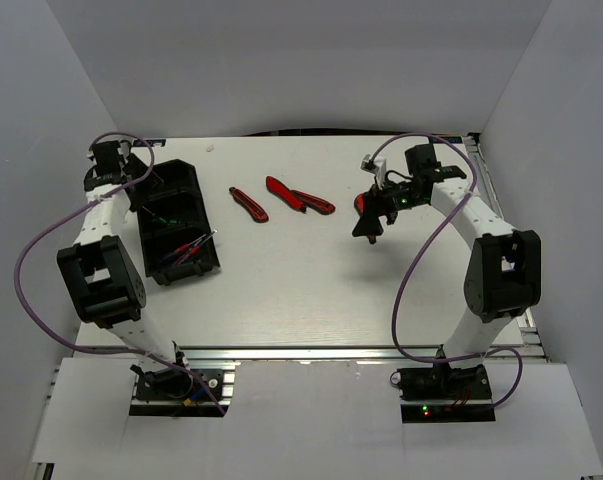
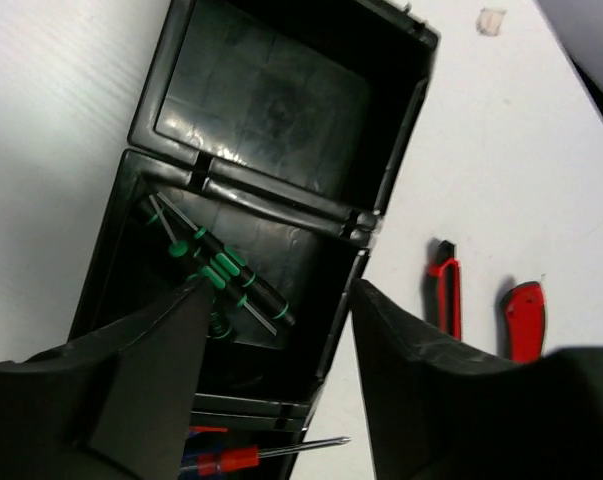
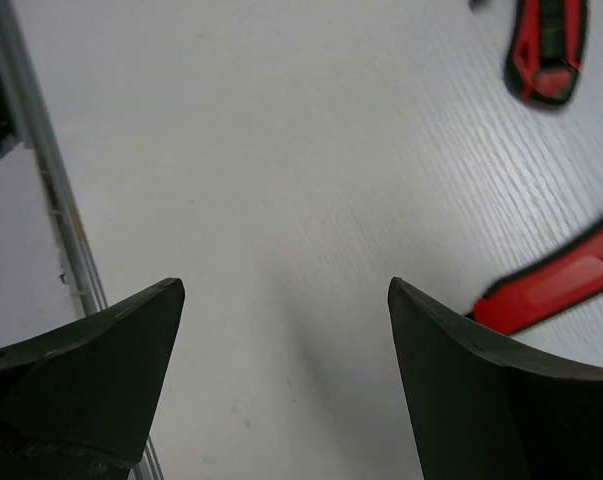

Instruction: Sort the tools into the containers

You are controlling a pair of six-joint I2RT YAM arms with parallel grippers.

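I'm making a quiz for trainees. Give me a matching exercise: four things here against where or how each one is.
1 green-banded screwdrivers
2 red-handled screwdrivers
3 red hand tools
4 right gripper

A open, above the table
B in the middle bin
C lying on the table, outside the bins
D in the bin nearest the arm bases

Pairs: 1-B, 2-D, 3-C, 4-A

Three black bins [image 2: 401,130] in a row, four red-handled tools [image 1: 248,203] loose on the table [image 1: 311,290], one of them a knife [image 1: 277,187], at least two black-green screwdrivers [image 2: 226,270] in the middle bin, two red-handled screwdrivers [image 2: 243,460] seen in the end bin.
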